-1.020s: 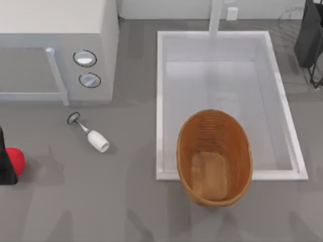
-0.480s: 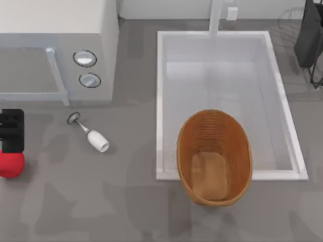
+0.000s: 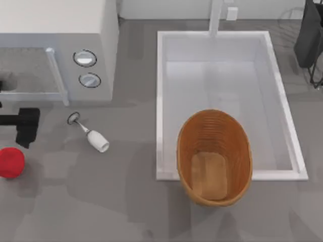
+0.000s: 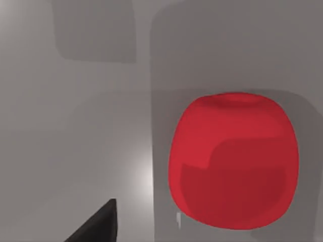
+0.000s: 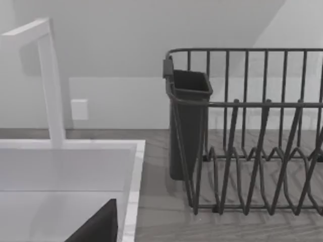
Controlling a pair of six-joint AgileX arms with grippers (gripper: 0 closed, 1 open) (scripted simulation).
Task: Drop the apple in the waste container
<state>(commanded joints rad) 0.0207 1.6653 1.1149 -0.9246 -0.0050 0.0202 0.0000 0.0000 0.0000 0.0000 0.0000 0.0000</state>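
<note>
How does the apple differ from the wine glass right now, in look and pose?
The apple is a plain red ball; the glass is white with a thin stem and round foot. The apple sits compact at the table's far left edge; the glass lies tipped on its side, farther right, below the microwave. Both rest on the grey table, outside the basket.

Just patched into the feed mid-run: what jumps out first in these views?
The red apple lies on the table at the far left edge, with the left gripper just beyond it, near the microwave. The big wicker basket sits at the sink's near rim, far right of the apple. A wine glass lies on its side between them.
</note>
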